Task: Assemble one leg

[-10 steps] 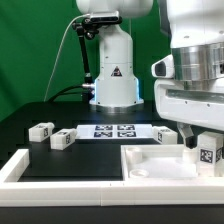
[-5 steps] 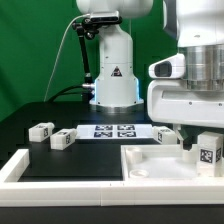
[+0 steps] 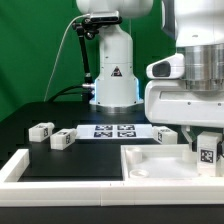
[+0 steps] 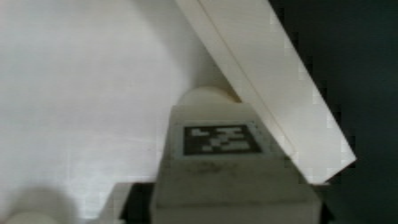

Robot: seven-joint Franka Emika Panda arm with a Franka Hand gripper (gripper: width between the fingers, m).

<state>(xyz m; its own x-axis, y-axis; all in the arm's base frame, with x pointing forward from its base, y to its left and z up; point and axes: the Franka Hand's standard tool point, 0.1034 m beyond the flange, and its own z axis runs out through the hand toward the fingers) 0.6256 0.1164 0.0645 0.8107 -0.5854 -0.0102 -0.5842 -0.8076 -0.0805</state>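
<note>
Exterior and wrist views. The fingers [image 3: 207,152] were closed on the leg [image 3: 208,152], held at the corner of the white panel [image 3: 150,160] on the exterior view's right. Insertion appeared under way; next, the leg likely needed seating squarely. Three spare legs [image 3: 42,130] lay on the desk [image 3: 30,115].

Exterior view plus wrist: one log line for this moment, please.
stage: leg at panel | hand: shut on leg | leg position: over white panel, exterior view's right | loose legs: three beside marker board
</note>
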